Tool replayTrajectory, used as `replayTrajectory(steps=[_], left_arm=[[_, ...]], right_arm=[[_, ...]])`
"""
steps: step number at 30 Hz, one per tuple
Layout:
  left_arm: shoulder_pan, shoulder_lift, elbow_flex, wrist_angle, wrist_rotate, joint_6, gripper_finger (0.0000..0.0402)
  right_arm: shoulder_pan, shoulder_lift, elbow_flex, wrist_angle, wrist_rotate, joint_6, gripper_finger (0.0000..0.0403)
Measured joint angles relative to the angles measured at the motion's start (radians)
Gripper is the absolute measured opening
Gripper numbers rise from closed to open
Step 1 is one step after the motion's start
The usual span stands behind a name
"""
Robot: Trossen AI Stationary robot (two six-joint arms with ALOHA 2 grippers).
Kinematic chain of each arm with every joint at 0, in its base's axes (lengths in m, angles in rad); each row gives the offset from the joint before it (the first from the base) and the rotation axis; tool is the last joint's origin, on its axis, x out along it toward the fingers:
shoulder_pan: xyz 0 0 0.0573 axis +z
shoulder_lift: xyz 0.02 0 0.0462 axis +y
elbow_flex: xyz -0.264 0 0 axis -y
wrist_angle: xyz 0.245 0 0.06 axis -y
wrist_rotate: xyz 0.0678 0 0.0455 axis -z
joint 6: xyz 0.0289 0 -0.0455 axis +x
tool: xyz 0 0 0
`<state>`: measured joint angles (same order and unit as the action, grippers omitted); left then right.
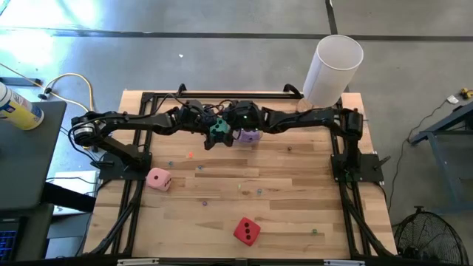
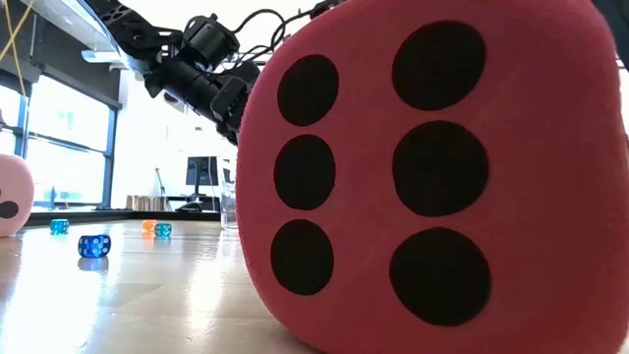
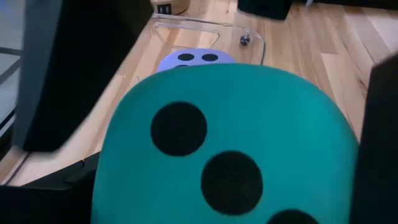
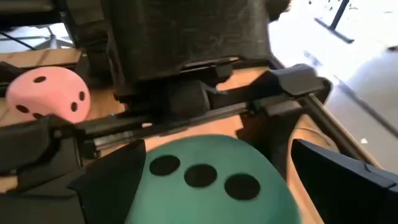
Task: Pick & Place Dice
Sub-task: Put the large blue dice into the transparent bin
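My left gripper (image 1: 210,123) reaches in from the table's left and has a teal die (image 1: 218,127) between its wide-open fingers, held above the table's far middle. My right gripper (image 1: 232,121) comes from the right and stands open. Its fingers (image 4: 106,183) flank the teal die (image 4: 199,180) from the opposite side. A purple die (image 1: 249,136) rests on the wood just below the right gripper. It also shows beyond the teal die (image 3: 196,59). A pink die (image 1: 158,179) sits left of centre. A red die (image 1: 246,231) sits near the front edge and fills the low view (image 2: 432,177). My left gripper pinches the teal die by two opposite sides (image 3: 111,180) between its two fingers (image 3: 50,93), which stand wide apart. The fingers come from the table's left, slanting a little downward. The die is lifted clear of the table. My right gripper: I cannot tell whether its fingers touch the teal die.
A tall white cylinder (image 1: 332,68) stands at the far right corner. A clear plastic holder (image 3: 249,37) lies on the wood beyond the purple die. Small coloured dice (image 2: 93,246) are scattered over the tabletop. Black frame rails (image 1: 126,222) run along both sides.
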<state>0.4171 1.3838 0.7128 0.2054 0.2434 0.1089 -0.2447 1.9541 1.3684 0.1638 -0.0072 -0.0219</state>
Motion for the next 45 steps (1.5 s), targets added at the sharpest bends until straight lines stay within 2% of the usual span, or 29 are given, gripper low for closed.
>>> replayTrajectory(steps=[14,45], left_arm=[[-0.001,-0.029,-0.002,-0.004,-0.023,0.000,0.0399],[0.000,-0.053,-0.004,0.015,-0.076,0.022,0.0399]], right_arm=[[-0.025,0.027,0.031,-0.153,-0.003,0.087,0.0394],[-0.037,0.039,0.029,-0.177,0.010,0.123,0.0394]])
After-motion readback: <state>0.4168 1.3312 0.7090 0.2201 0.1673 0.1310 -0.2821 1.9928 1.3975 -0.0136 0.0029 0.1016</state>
